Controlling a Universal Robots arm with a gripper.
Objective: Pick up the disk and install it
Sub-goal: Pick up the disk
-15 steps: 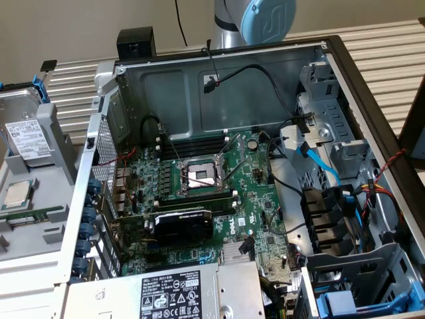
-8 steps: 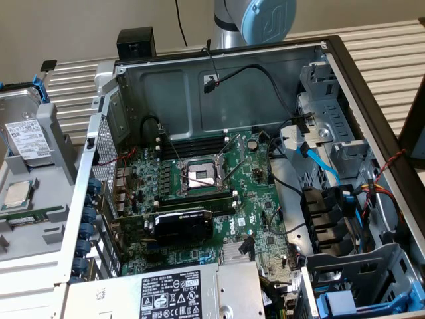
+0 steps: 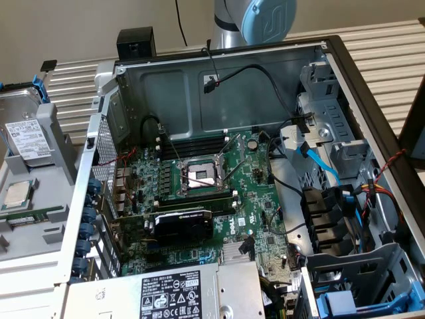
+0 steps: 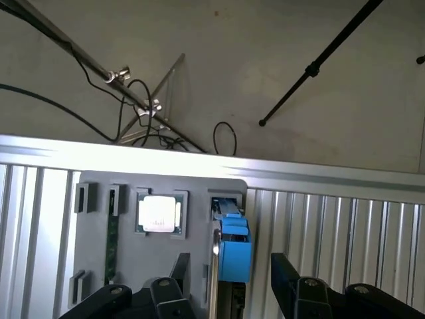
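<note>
Disk (image 4: 234, 256) in blue carrier, upright in grey holder (image 4: 133, 266); pincer (image 4: 230, 269) spread wide, gripping nothing.
Location: on edge in its slot, between the two spread jaws and just ahead of the fingertips, apart from both; processor chip (image 4: 159, 214) lies in the same holder, off to one side of the pincer. Handling, as judged: the step in hand is the grasp approach; keep the pincer centred over the thin edge, travel straight along the slot, bring both pads onto the flat faces evenly, and avoid nudging the holder wall or the chip.
</note>
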